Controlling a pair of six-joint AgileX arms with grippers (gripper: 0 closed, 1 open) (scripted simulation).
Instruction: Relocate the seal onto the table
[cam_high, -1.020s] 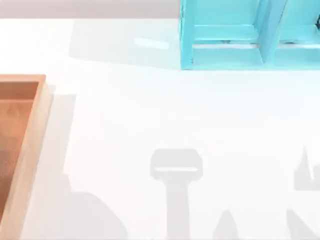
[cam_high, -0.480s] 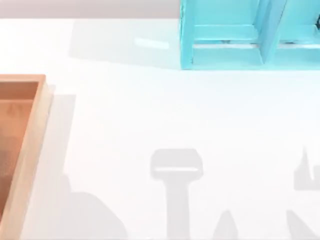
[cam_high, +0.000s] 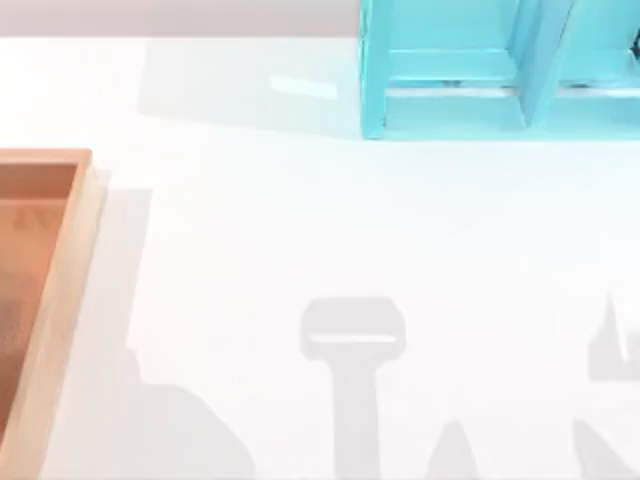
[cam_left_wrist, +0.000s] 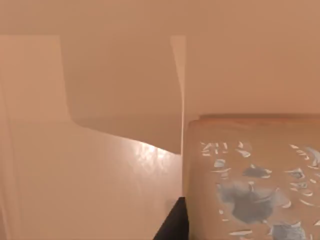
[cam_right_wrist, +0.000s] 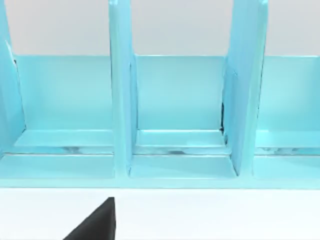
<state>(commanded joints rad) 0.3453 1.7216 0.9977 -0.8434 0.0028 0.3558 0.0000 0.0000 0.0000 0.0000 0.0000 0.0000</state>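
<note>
**Left claw down in the tray, hard against the seal**

The left gripper (cam_left_wrist: 172, 231) is low inside the wooden tray (cam_left_wrist: 100, 175), and from where I stand a dark edge of it sits right against the side of the seal (cam_left_wrist: 250, 175). Whether the claw is spread or already pinching the block, I cannot tell.

The seal is a tan wooden block with pale, flaky marks on the face turned to the wrist camera. It sits in the tray, with the tray's warm wood all around it. I cannot say whether it rests on the tray floor or has been raised a little.

The tray (cam_high: 62, 260) sits at the left side of the table (cam_high: 300, 220), with plenty of bare white surface beside it.

My judgement is that the step in hand is getting a sound hold on the seal. Doing it well means squeezing the block squarely across its flat sides, then lifting straight up so it clears the tray's rim before any sideways travel toward the white surface. A crooked grip on those rounded edges could let it twist loose.

The right gripper (cam_right_wrist: 95, 225) is parked near the turquoise shelf (cam_right_wrist: 175, 115), well apart from the work, and its state is likewise unclear.
</note>
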